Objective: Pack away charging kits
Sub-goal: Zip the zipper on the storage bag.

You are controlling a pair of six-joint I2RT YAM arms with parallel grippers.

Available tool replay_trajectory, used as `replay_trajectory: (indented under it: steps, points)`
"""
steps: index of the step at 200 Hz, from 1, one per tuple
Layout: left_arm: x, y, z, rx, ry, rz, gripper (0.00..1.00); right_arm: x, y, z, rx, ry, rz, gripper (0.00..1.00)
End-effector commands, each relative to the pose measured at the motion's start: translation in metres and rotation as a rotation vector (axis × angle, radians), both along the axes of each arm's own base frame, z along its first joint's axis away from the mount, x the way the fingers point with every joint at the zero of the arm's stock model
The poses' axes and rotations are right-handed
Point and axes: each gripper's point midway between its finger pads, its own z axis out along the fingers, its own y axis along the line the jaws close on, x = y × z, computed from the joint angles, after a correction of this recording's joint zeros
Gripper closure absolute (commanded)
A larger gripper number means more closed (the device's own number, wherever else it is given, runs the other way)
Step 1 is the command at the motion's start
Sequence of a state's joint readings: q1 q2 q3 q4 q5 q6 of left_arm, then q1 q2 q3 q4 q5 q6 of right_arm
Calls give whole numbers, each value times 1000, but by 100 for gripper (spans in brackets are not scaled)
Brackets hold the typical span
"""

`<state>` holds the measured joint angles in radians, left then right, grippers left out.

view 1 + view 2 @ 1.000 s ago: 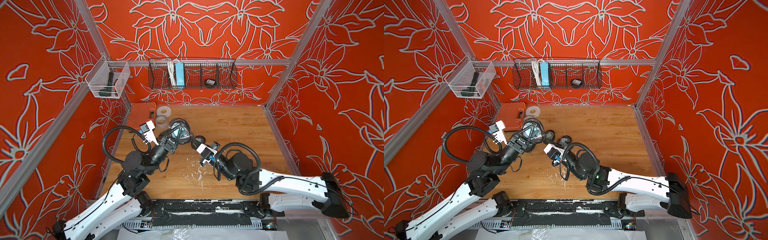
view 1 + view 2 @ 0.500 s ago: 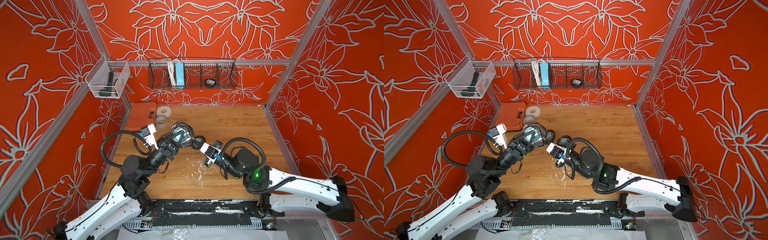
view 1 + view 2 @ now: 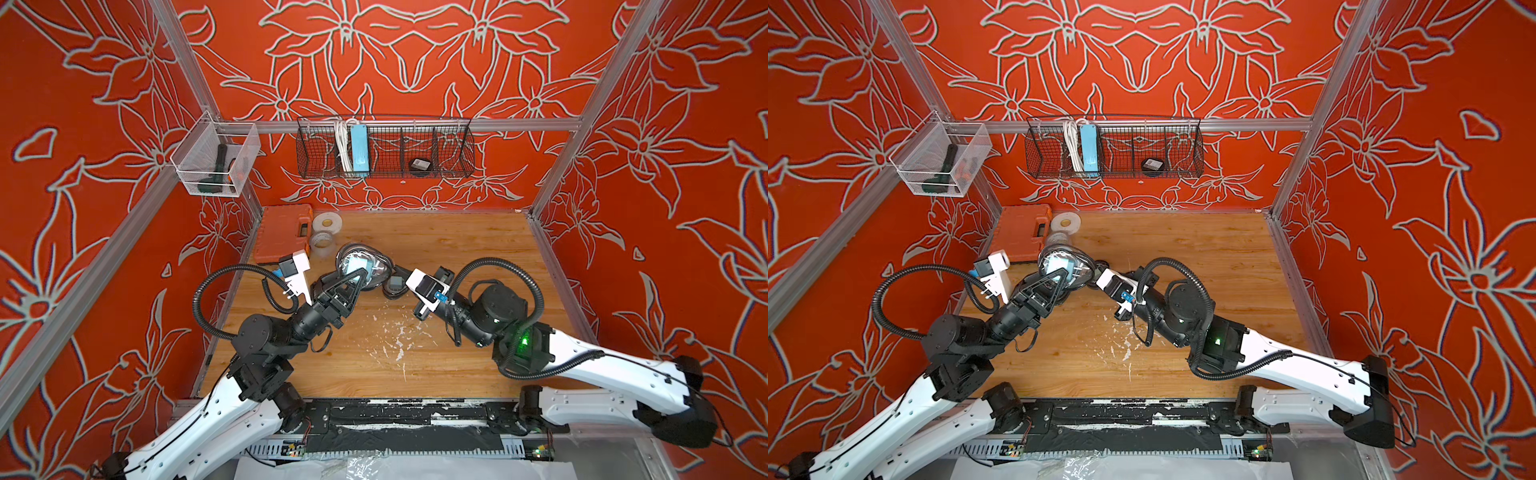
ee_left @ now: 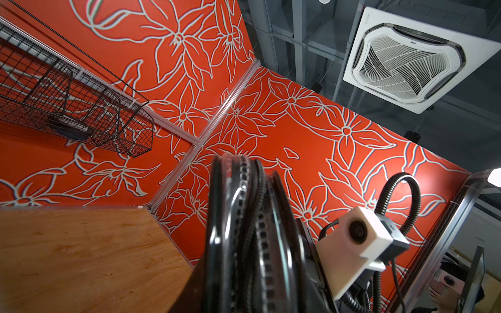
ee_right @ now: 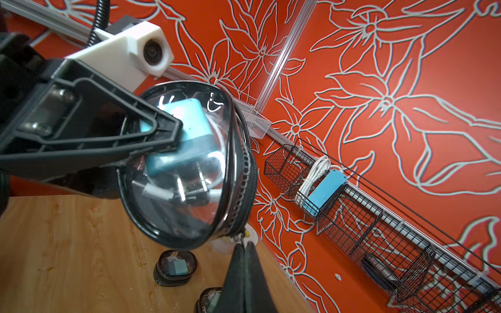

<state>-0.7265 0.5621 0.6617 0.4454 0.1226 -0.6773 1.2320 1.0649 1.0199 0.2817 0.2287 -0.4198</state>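
Black-rimmed clear case (image 5: 189, 206) gripped between left fingers (image 5: 108, 141); right fingers (image 5: 252, 271) pinched shut on zip pull (image 5: 238, 239). Draw steadily along curved track (image 5: 242, 184), keeping white cable (image 5: 217, 160) off teeth.

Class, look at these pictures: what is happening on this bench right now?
The left gripper holds a clear case above the wooden table; a teal adapter and white cable sit inside. The right gripper is shut at the case's zipper, apparently pinching the zipper pull. Another packed case lies on the table below.
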Motion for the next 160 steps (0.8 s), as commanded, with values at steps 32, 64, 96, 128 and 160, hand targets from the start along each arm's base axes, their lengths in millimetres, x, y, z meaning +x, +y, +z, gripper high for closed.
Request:
replay_trajectory:
  steps: [32,64,96,128,160]
  points:
    - [-9,-1,39,-74,-108,-36,100,-12,0,26,114,43,36,100]
    - [-5,6,40,-135,-116,-10,84,-17,7,25,120,59,70,100]
    - [-6,9,43,-168,-130,-5,61,-21,13,28,121,65,97,100]
    - [-3,10,42,-201,-128,-8,49,-26,23,30,114,65,114,100]
    - [1,7,41,-207,-120,-10,55,-29,29,29,118,71,125,100]
